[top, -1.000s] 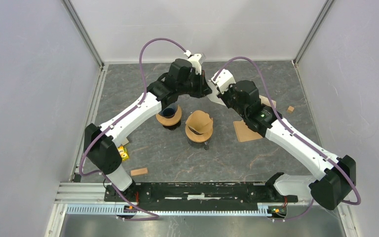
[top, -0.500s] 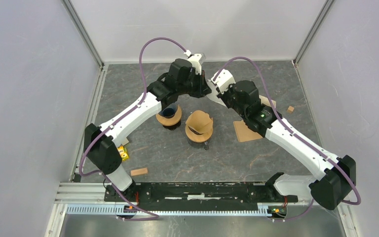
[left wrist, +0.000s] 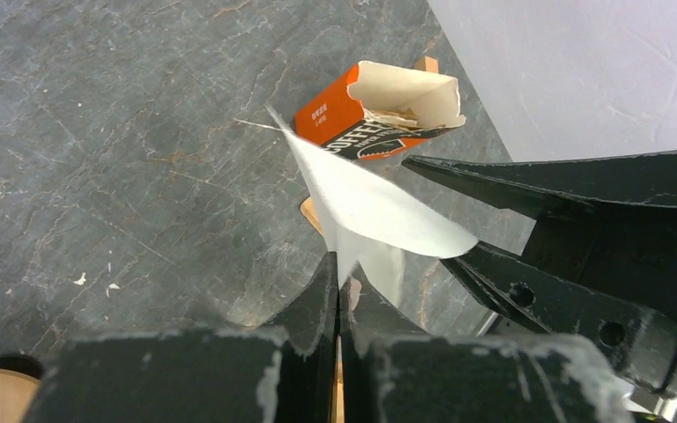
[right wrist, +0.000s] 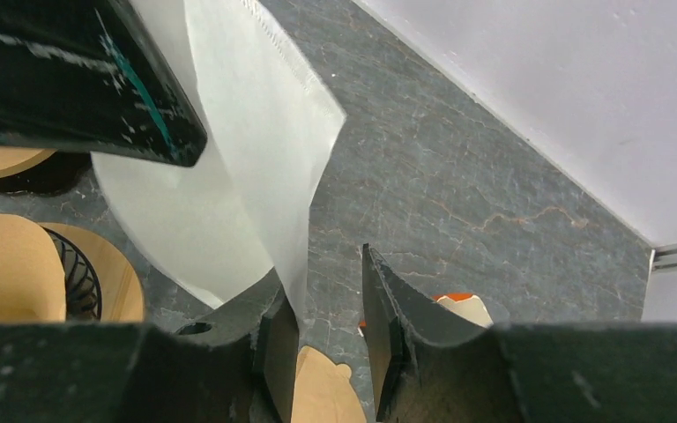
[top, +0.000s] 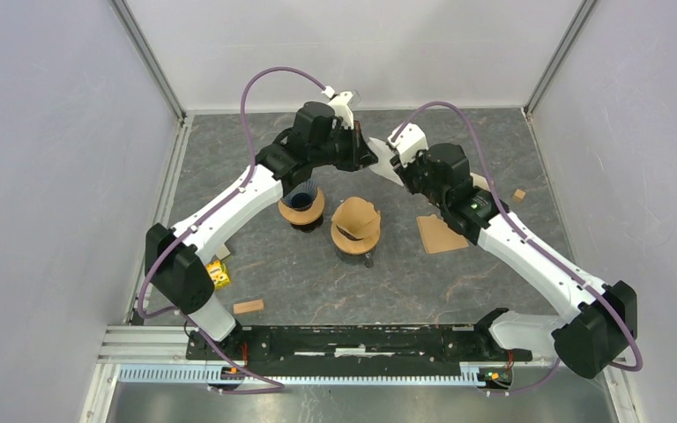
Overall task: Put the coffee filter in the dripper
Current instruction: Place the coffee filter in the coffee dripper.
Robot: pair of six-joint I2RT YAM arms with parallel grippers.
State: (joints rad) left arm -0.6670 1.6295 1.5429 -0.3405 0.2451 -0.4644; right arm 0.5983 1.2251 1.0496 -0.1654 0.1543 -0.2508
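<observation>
Left wrist: left gripper [left wrist: 338, 269] pinches the white coffee filter [left wrist: 366, 207]. Right gripper [right wrist: 328, 278] jaws, earlier closed, now stand spread

top: far, overhead, tilted down | wrists: close, facing each other | shared: coffee filter [left wrist: 379, 211]

Both arms [top: 229, 204] have white links [top: 529, 256], black joints [top: 181, 273], looping purple cables [top: 245, 101] and black fingers [right wrist: 386, 322].

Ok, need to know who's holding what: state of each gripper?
Left gripper: shut on the white paper coffee filter.
Right gripper: open, gripping nothing.
</observation>
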